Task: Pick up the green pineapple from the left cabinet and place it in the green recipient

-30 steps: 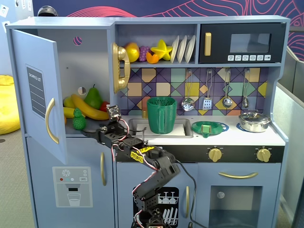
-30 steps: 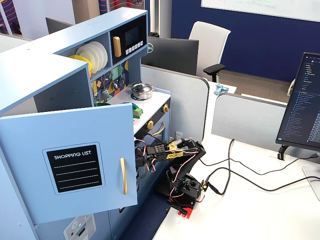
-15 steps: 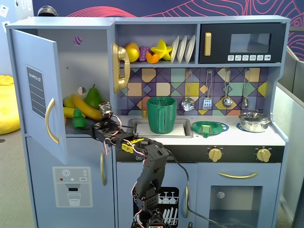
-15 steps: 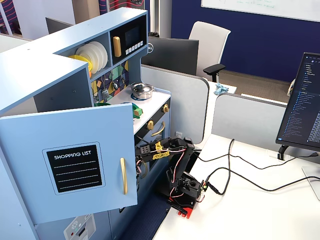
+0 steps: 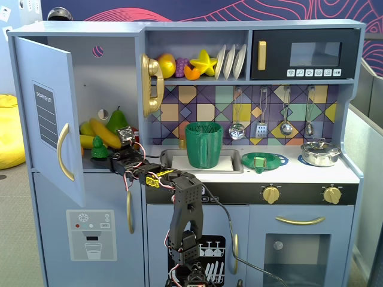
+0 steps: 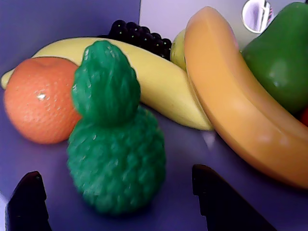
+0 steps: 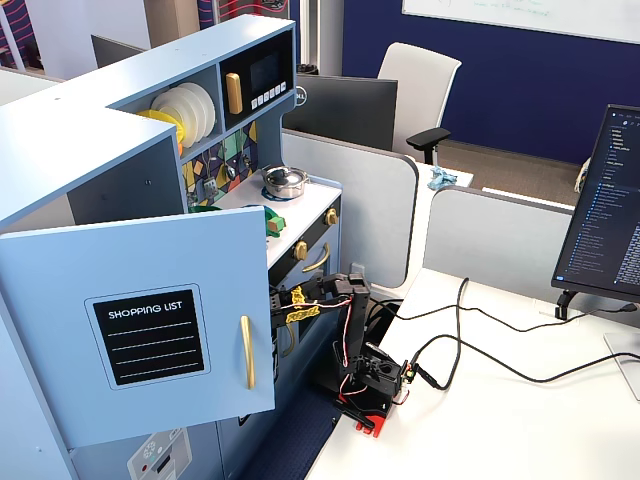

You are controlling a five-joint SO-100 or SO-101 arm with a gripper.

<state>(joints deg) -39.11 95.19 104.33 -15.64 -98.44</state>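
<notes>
- Green pineapple (image 6: 115,144) stands upright inside your left cabinet (image 5: 114,60), beside an orange (image 6: 38,101) and bananas (image 6: 236,110).
- Your pincer (image 6: 115,202) gapes apart, dark fingertips (image 6: 29,199) flanking the pineapple's base without touching.

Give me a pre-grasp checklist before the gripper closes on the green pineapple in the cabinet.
1. Cabinet door swung open: ok.
2. Gripper open, a dark fingertip on each side of the green pineapple in the wrist view: ok.
3. Pineapple upright, crown on top: ok.
4. Pineapple centred between the tips: ok, it sits about midway.
5. Clear of the orange and banana: cannot tell, both sit close behind.
6. Green recipient upright in the sink, mouth clear: ok.
</notes>
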